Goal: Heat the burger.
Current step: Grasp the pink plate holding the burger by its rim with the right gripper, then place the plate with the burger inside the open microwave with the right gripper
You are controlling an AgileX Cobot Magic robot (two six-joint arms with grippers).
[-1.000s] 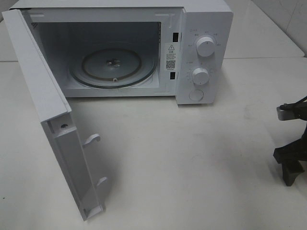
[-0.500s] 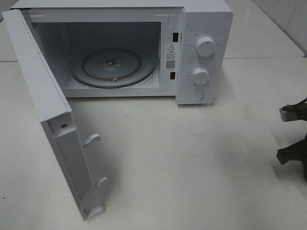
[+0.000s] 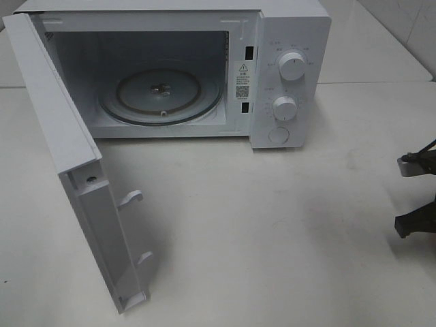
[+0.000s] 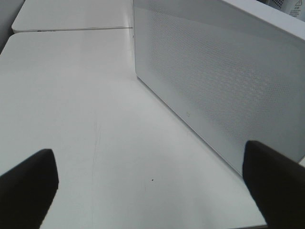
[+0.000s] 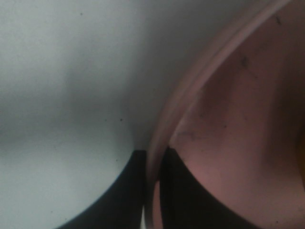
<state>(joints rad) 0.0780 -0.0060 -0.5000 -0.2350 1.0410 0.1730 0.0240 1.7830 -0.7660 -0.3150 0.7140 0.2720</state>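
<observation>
Tabletop (image 5: 57,95) lies beneath right gripper (image 5: 155,153) clamped on pink dish (image 5: 238,119) rim.

The right arm (image 3: 417,221) is cut off by the exterior view's right edge, and only part of its gripper can be seen there. In the wrist view, the right gripper (image 5: 153,157) and the pink dish (image 5: 238,143) are blurred. Most of the dish lies beyond the frame, so its contents cannot be told. Only the fingertips (image 4: 28,186) of the left gripper (image 4: 148,152) show. The dial markings (image 3: 271,63) on the microwave (image 3: 289,27) are too small to read.
</observation>
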